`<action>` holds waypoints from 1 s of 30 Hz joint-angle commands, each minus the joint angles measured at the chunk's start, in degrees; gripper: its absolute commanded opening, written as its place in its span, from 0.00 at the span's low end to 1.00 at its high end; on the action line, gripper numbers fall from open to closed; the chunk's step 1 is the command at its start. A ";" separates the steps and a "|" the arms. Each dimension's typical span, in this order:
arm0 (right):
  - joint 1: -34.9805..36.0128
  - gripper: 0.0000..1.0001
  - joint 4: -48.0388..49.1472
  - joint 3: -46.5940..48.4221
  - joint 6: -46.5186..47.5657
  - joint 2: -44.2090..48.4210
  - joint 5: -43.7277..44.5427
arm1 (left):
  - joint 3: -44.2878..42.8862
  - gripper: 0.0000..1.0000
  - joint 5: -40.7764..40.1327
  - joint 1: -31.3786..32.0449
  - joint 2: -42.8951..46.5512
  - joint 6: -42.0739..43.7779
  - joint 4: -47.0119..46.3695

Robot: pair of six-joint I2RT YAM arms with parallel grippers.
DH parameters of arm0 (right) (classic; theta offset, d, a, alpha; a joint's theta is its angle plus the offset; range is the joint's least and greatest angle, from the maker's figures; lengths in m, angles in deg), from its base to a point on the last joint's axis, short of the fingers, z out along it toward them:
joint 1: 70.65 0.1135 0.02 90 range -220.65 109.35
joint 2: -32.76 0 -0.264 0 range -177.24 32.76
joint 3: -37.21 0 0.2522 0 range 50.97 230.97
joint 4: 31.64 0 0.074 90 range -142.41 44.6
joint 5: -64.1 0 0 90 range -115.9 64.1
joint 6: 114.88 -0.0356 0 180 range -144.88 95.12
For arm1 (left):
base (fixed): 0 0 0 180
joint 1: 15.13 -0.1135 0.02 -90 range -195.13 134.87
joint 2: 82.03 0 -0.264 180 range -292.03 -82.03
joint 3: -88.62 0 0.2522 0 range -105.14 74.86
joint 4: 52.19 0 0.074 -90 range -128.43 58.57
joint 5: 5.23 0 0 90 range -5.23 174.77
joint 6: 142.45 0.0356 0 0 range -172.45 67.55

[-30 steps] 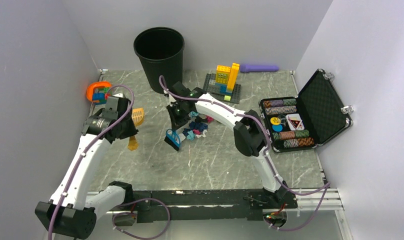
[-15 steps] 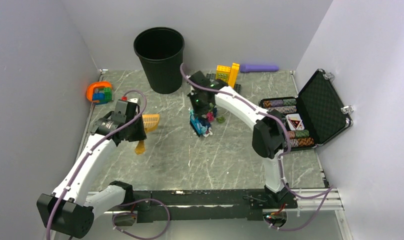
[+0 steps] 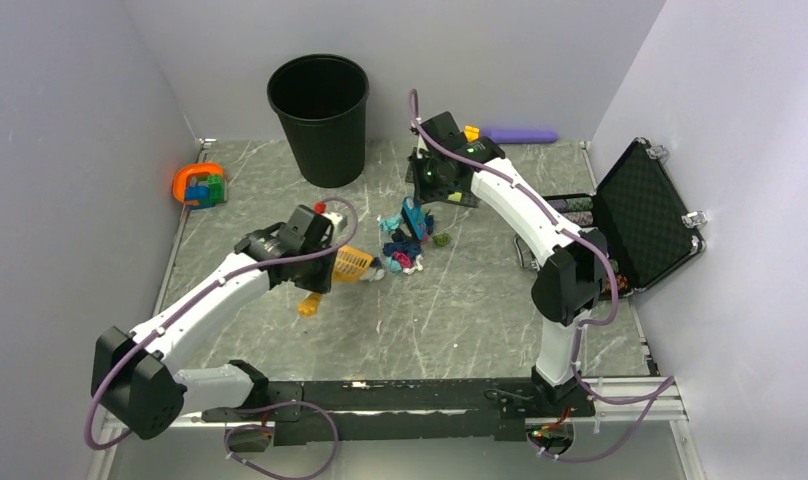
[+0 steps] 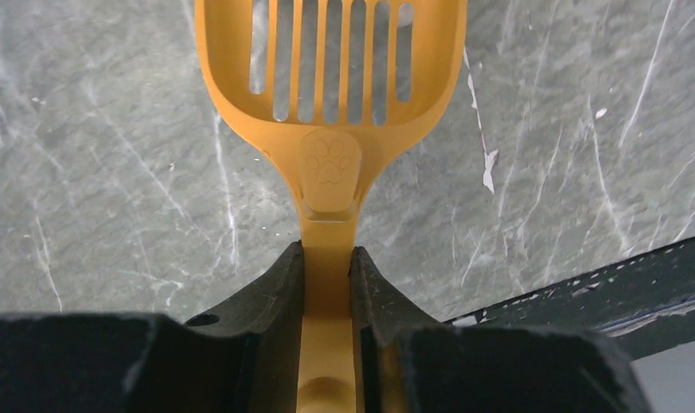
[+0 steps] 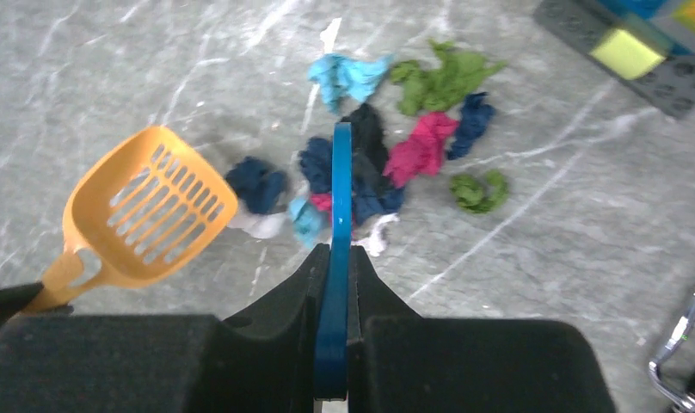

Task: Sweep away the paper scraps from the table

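The paper scraps (image 3: 400, 250) lie in a loose pile mid-table, coloured teal (image 5: 348, 76), green (image 5: 443, 77), magenta (image 5: 421, 146) and navy (image 5: 258, 182). My left gripper (image 3: 328, 270) is shut on the handle of an orange slotted scoop (image 3: 353, 262), whose mouth sits at the pile's left edge. In the left wrist view the scoop (image 4: 331, 77) fills the top, held by the gripper (image 4: 328, 258). My right gripper (image 3: 420, 198) is shut on a thin blue sweeping tool (image 3: 413, 217). That tool (image 5: 340, 215) hangs edge-on over the back of the pile, held by the gripper (image 5: 334, 258).
A black bin (image 3: 320, 115) stands at the back of the table (image 3: 460, 310). A brick baseplate (image 5: 662, 82) lies behind the right wrist. An open black case (image 3: 645, 215) sits at the right edge, an orange toy (image 3: 200, 185) at the left, a purple cylinder (image 3: 520, 134) at the back.
My left arm has swung right, bringing the scoop up to the pile. My right arm has moved right and back with the blue tool, and the scraps stayed roughly where they were.
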 commanded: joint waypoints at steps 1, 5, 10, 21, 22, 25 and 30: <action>-2.43 0.00 -2.39 -0.78 0.95 3.31 8.08 | -0.46 0.00 -1.69 3.45 -2.95 4.01 -1.60; -2.96 0.00 -3.99 -2.64 -0.59 3.23 20.39 | -2.15 0.00 -3.74 4.28 -5.96 5.04 1.31; -3.86 0.00 -4.86 -3.68 -0.39 0.60 30.37 | -3.55 0.00 -6.60 4.35 -5.76 5.25 3.56; -6.06 0.00 -2.39 -6.67 1.13 -4.77 31.60 | -3.81 0.00 -11.69 4.34 1.65 5.84 12.89; -6.09 0.00 -1.98 -6.72 1.23 -5.10 31.57 | -3.75 0.00 -10.82 4.28 2.33 5.93 13.00; -6.09 0.00 0.02 -6.97 2.21 -6.58 30.01 | -3.85 0.00 -7.09 4.42 2.16 7.53 12.37; -6.08 0.00 1.47 -6.23 2.67 -8.36 26.84 | -6.36 0.00 -3.10 4.67 -6.06 10.89 14.10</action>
